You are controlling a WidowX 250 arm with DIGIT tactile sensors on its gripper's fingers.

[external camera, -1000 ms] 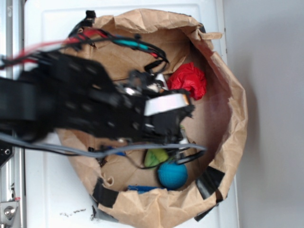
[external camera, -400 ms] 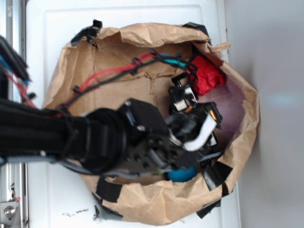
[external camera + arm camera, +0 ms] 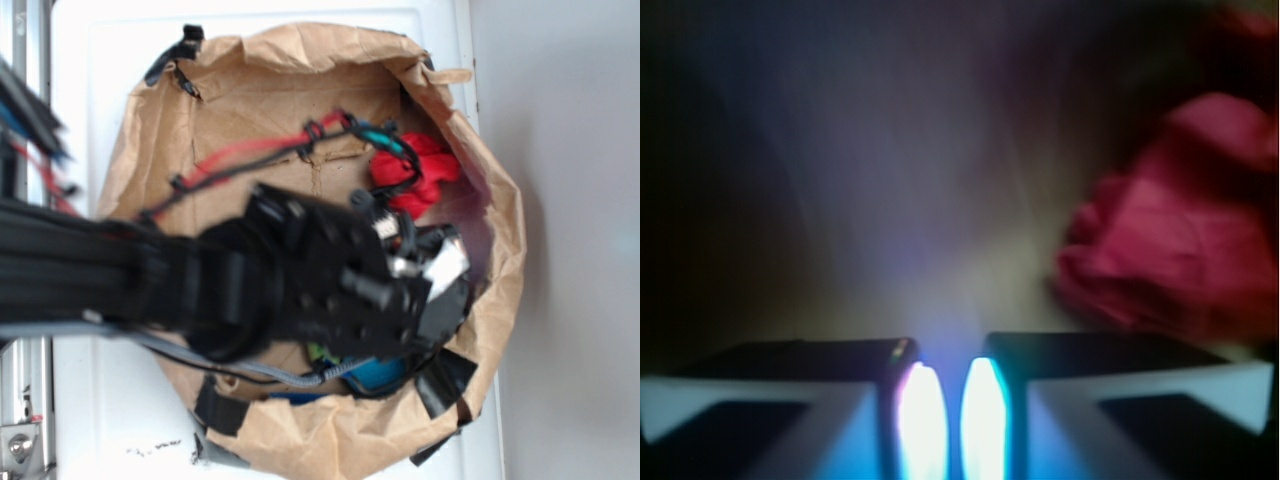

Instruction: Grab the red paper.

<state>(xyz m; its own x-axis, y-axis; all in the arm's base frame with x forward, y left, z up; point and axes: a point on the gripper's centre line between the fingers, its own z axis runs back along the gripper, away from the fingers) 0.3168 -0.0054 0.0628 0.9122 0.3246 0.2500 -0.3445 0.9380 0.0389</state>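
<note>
The red paper (image 3: pixel 420 176) is a crumpled bright red wad lying inside the brown paper bag (image 3: pixel 500 300), against its right wall. The arm's red and green cables cross part of it. In the wrist view the red paper (image 3: pixel 1185 220) fills the upper right, blurred. My gripper (image 3: pixel 452 285) sits inside the bag just below the wad and apart from it. In the wrist view my gripper (image 3: pixel 951 410) shows its two fingers almost touching, with only a thin lit slit and nothing between them. The wad lies ahead and to the right of the fingertips.
The black arm covers the bag's lower middle. A blue ball (image 3: pixel 381 373) and a sliver of green plush (image 3: pixel 320 354) peek out beneath it. Black tape patches (image 3: pixel 445 380) hold the bag's rim. The bag rests on a white surface (image 3: pixel 100 60).
The arm has moved only slightly over the bag. The bag and the red paper have shifted slightly, and the blue ball is now mostly covered.
</note>
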